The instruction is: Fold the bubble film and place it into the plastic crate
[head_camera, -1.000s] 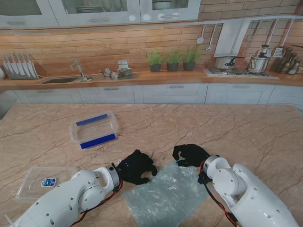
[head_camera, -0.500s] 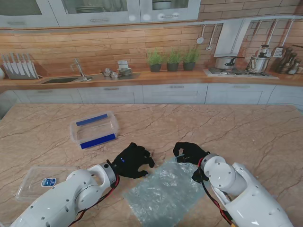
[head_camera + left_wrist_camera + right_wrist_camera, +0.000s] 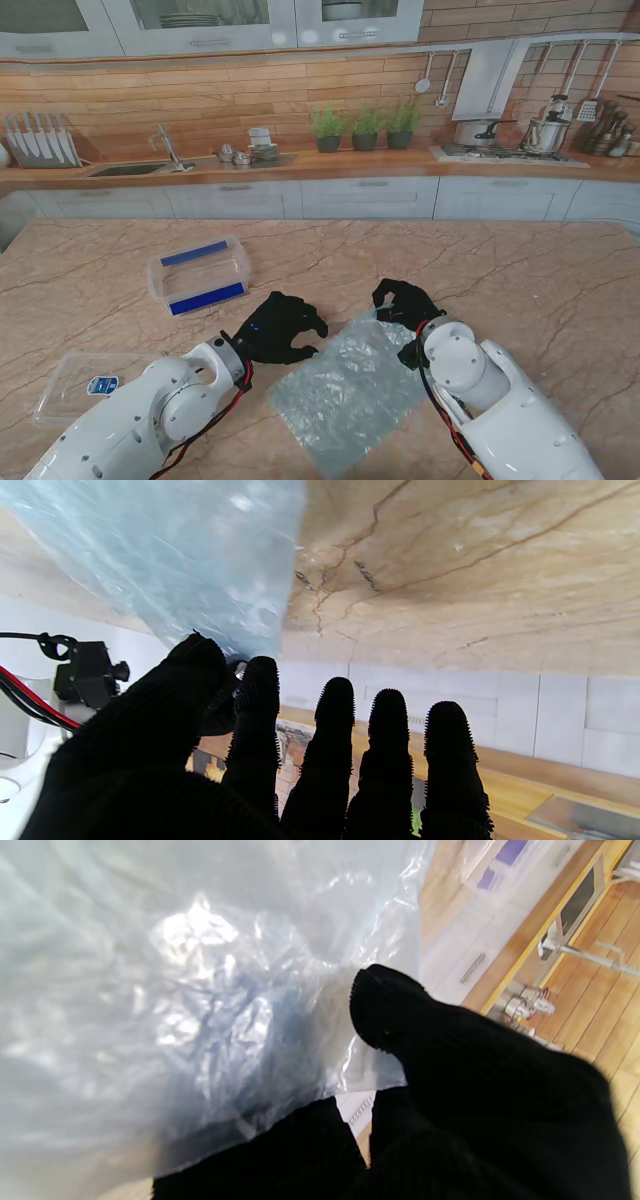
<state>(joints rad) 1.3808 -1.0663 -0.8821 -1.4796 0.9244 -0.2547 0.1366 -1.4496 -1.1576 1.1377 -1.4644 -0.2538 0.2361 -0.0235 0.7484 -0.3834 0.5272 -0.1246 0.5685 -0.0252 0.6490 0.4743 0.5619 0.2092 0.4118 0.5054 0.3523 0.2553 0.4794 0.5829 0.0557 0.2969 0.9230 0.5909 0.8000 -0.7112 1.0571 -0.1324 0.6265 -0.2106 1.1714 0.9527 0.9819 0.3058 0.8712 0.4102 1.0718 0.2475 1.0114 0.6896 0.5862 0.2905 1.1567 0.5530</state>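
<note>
A robot's right hand (image 3: 405, 302) pinches the far corner of a sheet of bubble film (image 3: 345, 392) on a marbled worktop (image 3: 520, 270), thumb and fingers (image 3: 395, 1005) closed on the film's edge in the right wrist view, where the plastic bunches and crinkles around the black glove. The left hand (image 3: 282, 328) sits at the sheet's left far edge; its wrist camera shows four fingers (image 3: 335, 715) extended and slightly spread, with the thumb drawn in toward the index finger just where the film's corner ends, though the hand is open and not pinching that corner. The film lies mostly flat and spread as a skewed rectangle between the two arms, close to the robot, with no crease or doubled layer visible, so the fold appears to be only at its opening stage: one corner being taken up, nothing yet turned over. The plastic crate (image 3: 199, 275), clear-walled with blue strips along two sides, stands well apart to the left and farther from the robot, and nothing can be seen inside it; a clear lid with a blue label (image 3: 92, 383) rests separately near the left arm. Folding and placing both remain. The film itself is translucent, pale blue-grey, glossy and limp, catching highlights across its wrinkled surface.
</note>
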